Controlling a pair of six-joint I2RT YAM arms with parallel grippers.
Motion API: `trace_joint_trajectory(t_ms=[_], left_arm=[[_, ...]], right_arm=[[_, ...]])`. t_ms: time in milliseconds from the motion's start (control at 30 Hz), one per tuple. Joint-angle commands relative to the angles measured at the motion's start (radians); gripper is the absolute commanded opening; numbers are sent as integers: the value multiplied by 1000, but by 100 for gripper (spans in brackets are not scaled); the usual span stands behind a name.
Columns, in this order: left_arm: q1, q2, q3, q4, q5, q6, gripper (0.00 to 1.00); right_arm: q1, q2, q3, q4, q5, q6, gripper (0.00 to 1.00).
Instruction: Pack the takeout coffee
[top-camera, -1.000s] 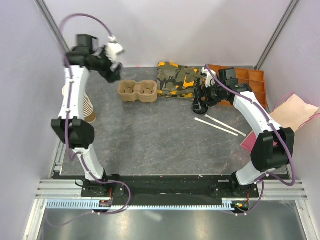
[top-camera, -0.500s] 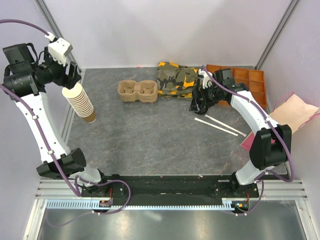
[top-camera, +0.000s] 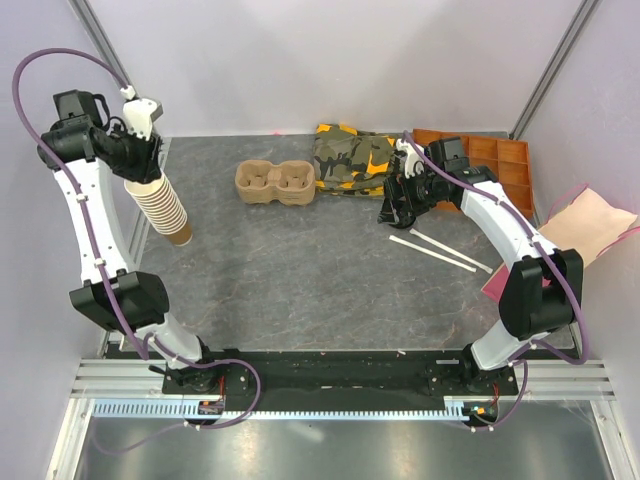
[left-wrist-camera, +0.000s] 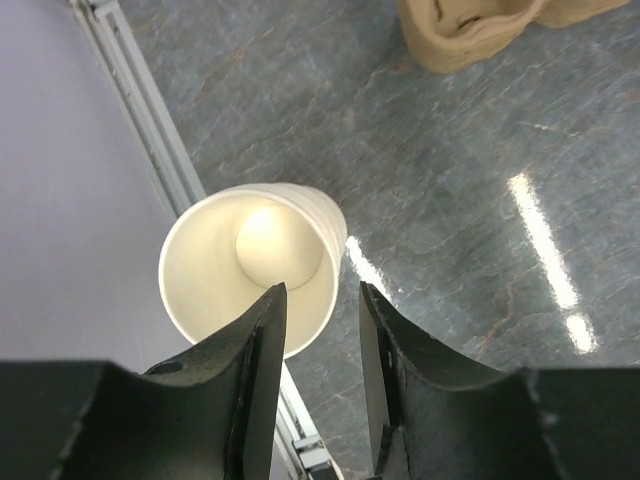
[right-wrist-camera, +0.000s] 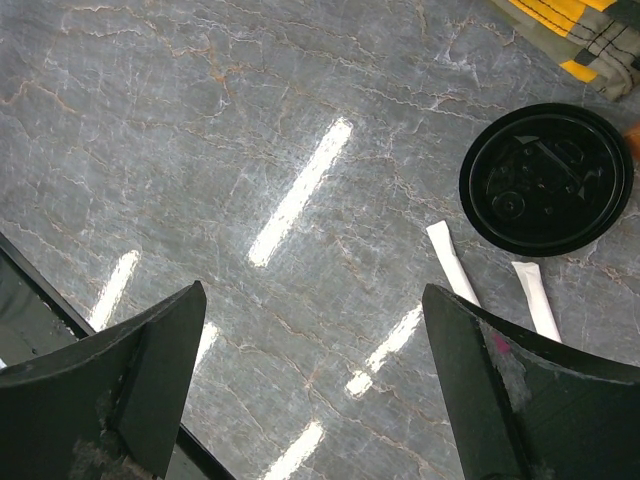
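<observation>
Approach looks to be the step in hand. The right fingers (right-wrist-camera: 130, 380) are spread wide and empty above the surface (top-camera: 300, 280). A black lid lies off to one side beside two wrapped straws (right-wrist-camera: 452, 262). The left fingers (left-wrist-camera: 255, 380), slightly parted, straddle the rim of the stack of cups (left-wrist-camera: 250, 270). Next the left fingers should close on the rim, then pull a cup from the stack.
</observation>
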Motion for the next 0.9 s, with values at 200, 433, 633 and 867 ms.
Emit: trace_joint_trajectory(t_ms=[200,433,633,867], left_arm=[[-23,-7,-62,16,-135,-47,45],[-32,-5,-95,25,-137,-53,45],[-37,-2,-113,30,-135,-56,43],[-37,-1,-116,36,-126,-64,34]], right_arm=[[5,-11,-3,15,-20,-19,98],[4,-14,-6,15,-20,-18,98],[5,-17,-8,15,-16,-19,98],[5,-20,-8,15,-3,-18,98]])
